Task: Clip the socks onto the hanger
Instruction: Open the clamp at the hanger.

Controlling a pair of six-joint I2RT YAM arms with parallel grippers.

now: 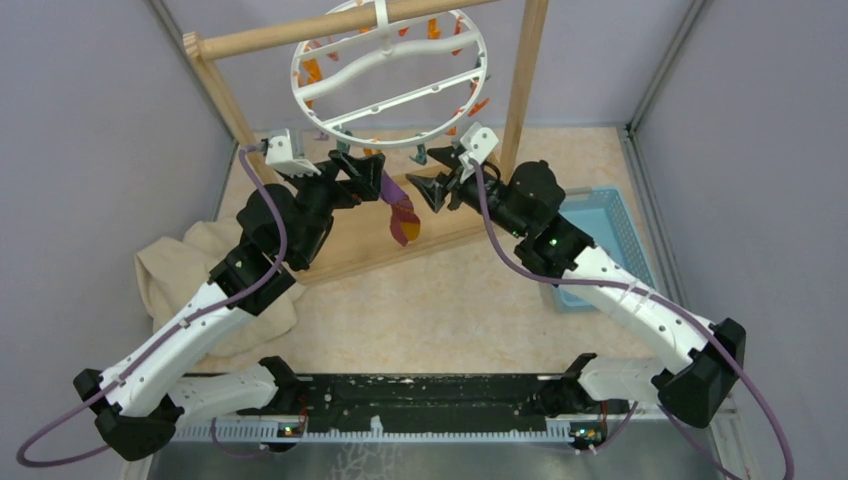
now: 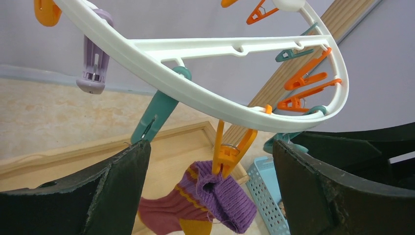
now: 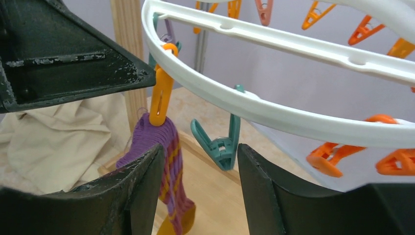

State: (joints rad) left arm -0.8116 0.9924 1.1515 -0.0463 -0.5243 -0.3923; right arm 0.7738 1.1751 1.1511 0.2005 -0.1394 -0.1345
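The white ring hanger (image 1: 390,62) hangs from the wooden rod, with orange, teal and purple clips round its rim. The maroon-purple sock (image 1: 398,210) hangs by its cuff from an orange clip (image 2: 227,149); it also shows in the left wrist view (image 2: 215,196) and the right wrist view (image 3: 164,147). My left gripper (image 1: 362,172) is open and empty, just left of the sock (image 2: 208,161). My right gripper (image 1: 428,186) is open and empty, just right of the sock, below a teal clip (image 3: 222,144). The brown-tan sock is partly in view in the light blue basket.
The wooden frame stand (image 1: 525,80) holds the rod, its base board (image 1: 370,250) under the hanger. A beige cloth (image 1: 190,270) lies at the left. A light blue basket (image 1: 600,230) sits at the right, partly under the right arm. Grey walls enclose the table.
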